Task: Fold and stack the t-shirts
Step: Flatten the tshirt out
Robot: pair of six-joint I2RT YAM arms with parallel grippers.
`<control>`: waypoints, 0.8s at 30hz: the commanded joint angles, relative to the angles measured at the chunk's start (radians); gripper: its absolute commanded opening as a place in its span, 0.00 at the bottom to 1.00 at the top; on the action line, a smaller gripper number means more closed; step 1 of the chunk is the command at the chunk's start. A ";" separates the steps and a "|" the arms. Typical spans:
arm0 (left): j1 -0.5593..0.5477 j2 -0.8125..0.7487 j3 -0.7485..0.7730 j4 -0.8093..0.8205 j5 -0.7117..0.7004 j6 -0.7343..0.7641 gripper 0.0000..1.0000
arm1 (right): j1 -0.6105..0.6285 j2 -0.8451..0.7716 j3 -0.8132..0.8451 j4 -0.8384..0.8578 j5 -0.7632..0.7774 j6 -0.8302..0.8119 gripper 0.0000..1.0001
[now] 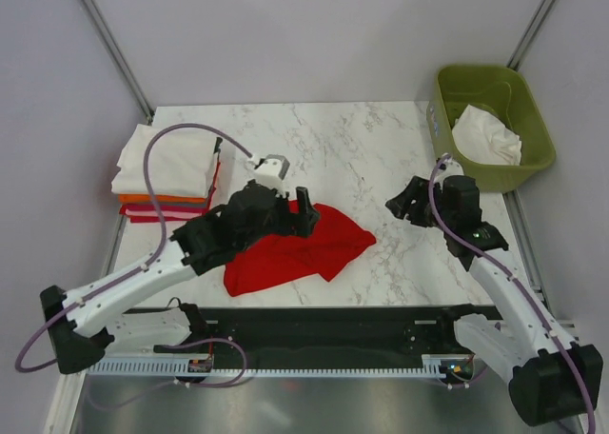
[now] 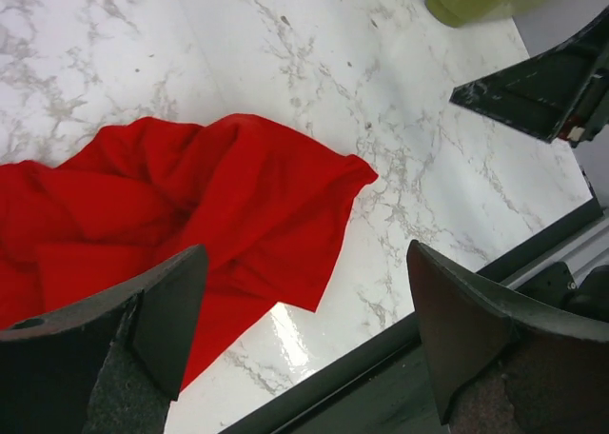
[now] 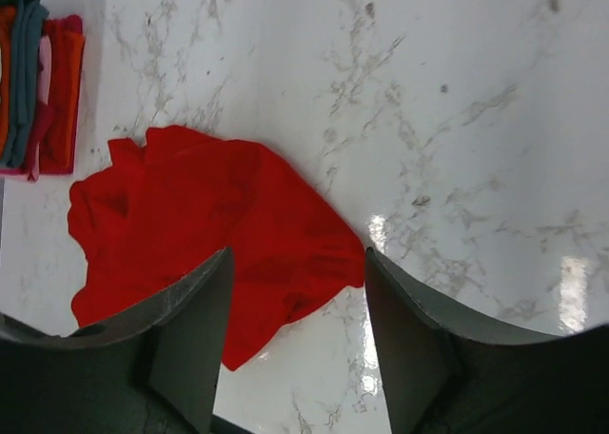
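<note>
You have the red t-shirt lying crumpled and unfolded on the marble table, toward the near edge and a little left of middle, with one corner trailing out to the right. Your left gripper hangs over the shirt's far side with its fingers spread wide; one finger shows against red cloth, the other against bare marble and the table's edge. Neither touches the fabric. Your right gripper is likewise spread, over bare marble just to the right of the shirt. The stack of folded shirts sits at the table's left edge, white on top with orange and red below. The green bin stands at the far right corner, a white garment heaped inside.
</note>
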 commanded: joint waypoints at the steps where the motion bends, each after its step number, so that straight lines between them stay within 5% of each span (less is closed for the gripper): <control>1: 0.031 -0.099 -0.113 -0.050 -0.051 -0.075 0.92 | 0.102 0.100 0.002 0.110 -0.104 -0.028 0.64; 11: 0.086 -0.464 -0.484 -0.167 -0.139 -0.216 0.95 | 0.631 0.446 0.187 0.169 0.189 -0.038 0.68; 24: 0.134 -0.532 -0.612 -0.178 -0.294 -0.436 0.97 | 0.733 0.790 0.367 0.292 0.310 0.182 0.85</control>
